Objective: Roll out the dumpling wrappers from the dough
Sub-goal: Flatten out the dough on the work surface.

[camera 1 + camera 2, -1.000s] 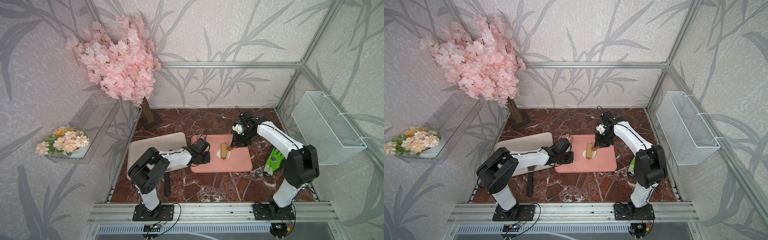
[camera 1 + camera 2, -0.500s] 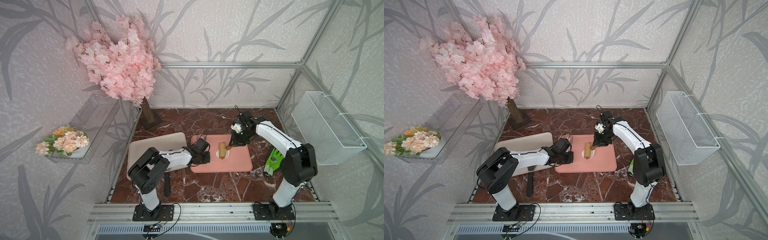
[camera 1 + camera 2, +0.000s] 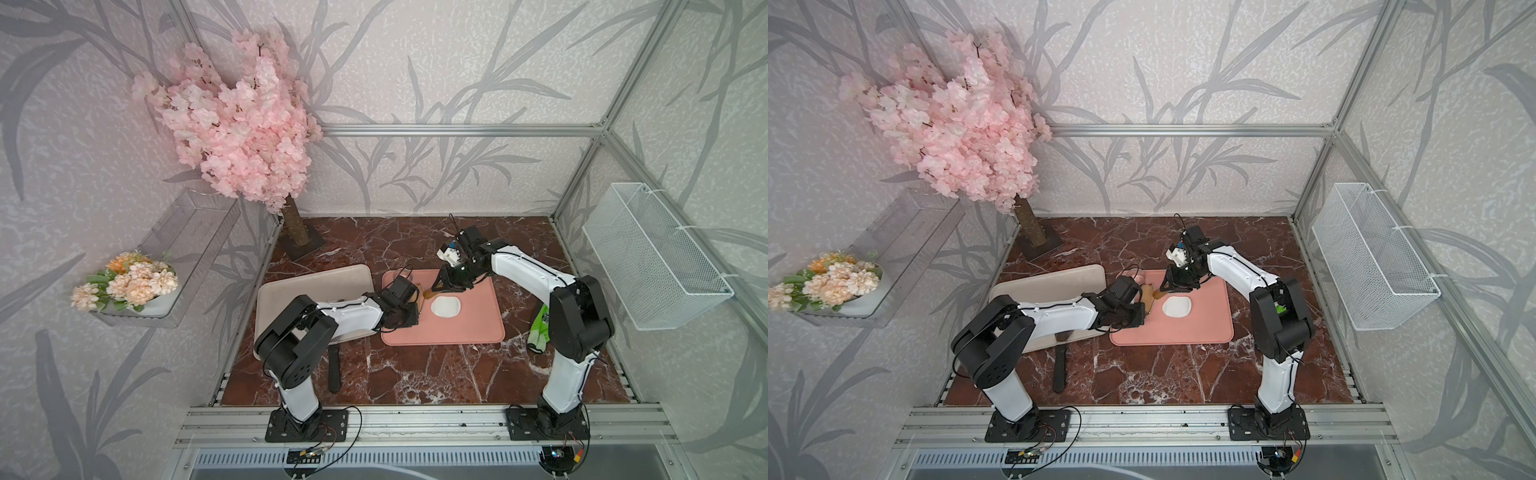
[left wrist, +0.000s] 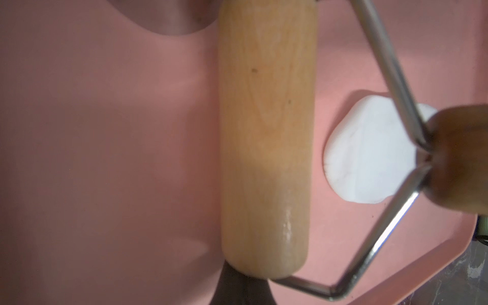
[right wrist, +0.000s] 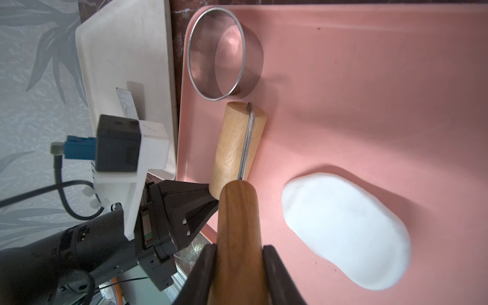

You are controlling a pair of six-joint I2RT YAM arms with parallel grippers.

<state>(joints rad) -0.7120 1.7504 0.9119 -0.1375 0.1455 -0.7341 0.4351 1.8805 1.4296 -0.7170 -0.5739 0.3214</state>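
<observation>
Cream tray lies far left, off the pink mat.

Left claw: tips together, nothing held, at one end of the roller; contact unclear.

Ring cutter stands on the mat just past the roller's other end. The drum rests on bare mat, beside the dough, not on it.

Dough: thick white oval, mid-mat, not thin enough for a wrapper.

Right claw is clamped on the roller's wooden handle.

Judgement: the next pass wants a level drum, steady pressure and full travel over the oval, then passes across its narrow width.
</observation>
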